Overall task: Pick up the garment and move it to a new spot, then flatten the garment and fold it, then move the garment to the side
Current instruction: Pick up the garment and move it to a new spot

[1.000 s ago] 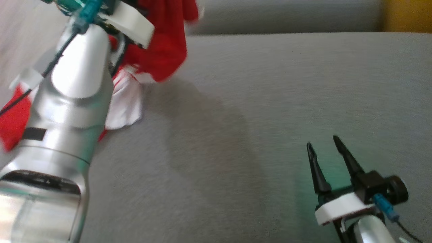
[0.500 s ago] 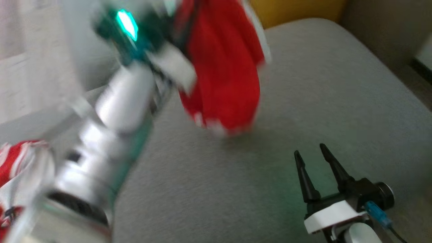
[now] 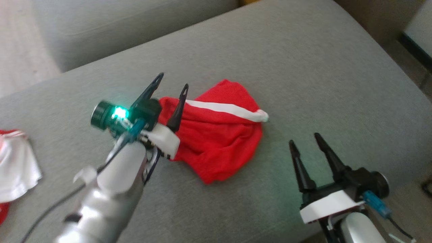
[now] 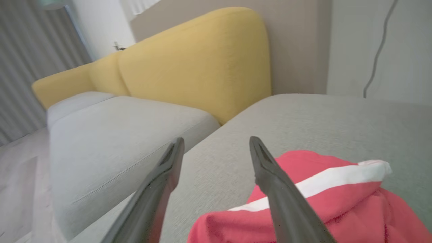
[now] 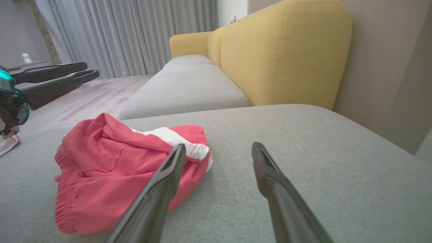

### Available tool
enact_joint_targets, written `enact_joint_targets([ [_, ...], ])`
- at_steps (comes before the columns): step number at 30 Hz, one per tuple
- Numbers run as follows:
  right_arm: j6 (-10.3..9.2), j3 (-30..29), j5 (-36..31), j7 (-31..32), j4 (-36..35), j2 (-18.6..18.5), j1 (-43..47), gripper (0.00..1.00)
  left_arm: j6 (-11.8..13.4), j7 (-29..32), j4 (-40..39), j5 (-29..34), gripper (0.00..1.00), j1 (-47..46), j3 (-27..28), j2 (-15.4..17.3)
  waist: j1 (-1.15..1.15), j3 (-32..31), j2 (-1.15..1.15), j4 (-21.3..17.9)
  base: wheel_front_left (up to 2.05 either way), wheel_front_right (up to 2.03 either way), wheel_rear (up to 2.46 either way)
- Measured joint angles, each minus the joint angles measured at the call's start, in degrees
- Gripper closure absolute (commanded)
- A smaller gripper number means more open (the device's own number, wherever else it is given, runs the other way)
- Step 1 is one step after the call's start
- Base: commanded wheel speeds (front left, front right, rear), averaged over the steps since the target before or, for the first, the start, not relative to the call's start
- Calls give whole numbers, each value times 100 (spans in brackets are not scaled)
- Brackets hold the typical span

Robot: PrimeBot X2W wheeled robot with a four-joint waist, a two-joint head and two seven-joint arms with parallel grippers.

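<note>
Head view has the red garment (image 3: pixel 219 138) lying in a crumpled heap at the centre of the frame, on the grey cushion (image 3: pixel 303 67). A second ago it hung bunched from my left gripper (image 3: pixel 173 80), up at the top left of that frame; now those fingers stand apart with nothing between them, just left of the heap. One finger crosses the cloth's edge in this view, though whether it touches I cannot tell. The whole picture has also shifted since then (that is the head turning, not the cushion moving).

I read this as the first step done: the garment is dropped at its new spot, and flattening comes next. It is far from flat. The white stripe (image 3: pixel 222 107) runs across the top of the heap toward a bunched corner at centre right, and the right wrist view shows folds piled on each other with a gathered hem at the lower left.

My right gripper (image 3: pixel 304 138) waits at the lower right, fingers spread and empty, near the heap but apart from it. Another red-and-white cloth (image 3: pixel 17 165) lies at the left edge.

As for containers, I can make out none; the cushion alone bears the garment.
</note>
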Motion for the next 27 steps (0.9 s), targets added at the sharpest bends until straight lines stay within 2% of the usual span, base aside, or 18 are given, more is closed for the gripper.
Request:
enact_joint_targets([
  [2,0,-138,0,0,3,0,36,0,140,-5,-407,-55,0,375,313,0,0,-61,0,168,0,0,0],
  [6,0,-334,-25,0,32,0,241,0,79,-5,-979,-298,0,1333,848,-25,-1,-255,0,600,0,0,0],
  [8,0,-405,-25,0,41,1,334,0,86,-4,-1224,-209,0,1718,969,-30,-1,-346,0,844,0,0,0],
  [13,0,-677,-24,0,64,7,466,0,292,-5,-1971,-53,0,2517,1522,-178,-1,-567,0,1453,0,0,0],
  [17,0,-821,55,0,77,13,764,0,463,-4,-2742,126,0,3505,1915,-285,-2,-778,0,1861,0,0,0],
  [21,0,-951,197,0,-20,21,1072,0,634,-5,-3682,509,0,4437,2163,-321,-2,-1003,0,2136,0,0,0],
  [23,0,-1006,196,0,-121,24,1182,0,642,-5,-4097,658,0,4814,2196,-332,-2,-1114,0,2222,0,0,0],
  [27,0,-1022,210,0,-385,25,1418,0,801,-5,-4474,803,0,5386,2119,-352,-2,-1287,0,2302,0,0,0],
])
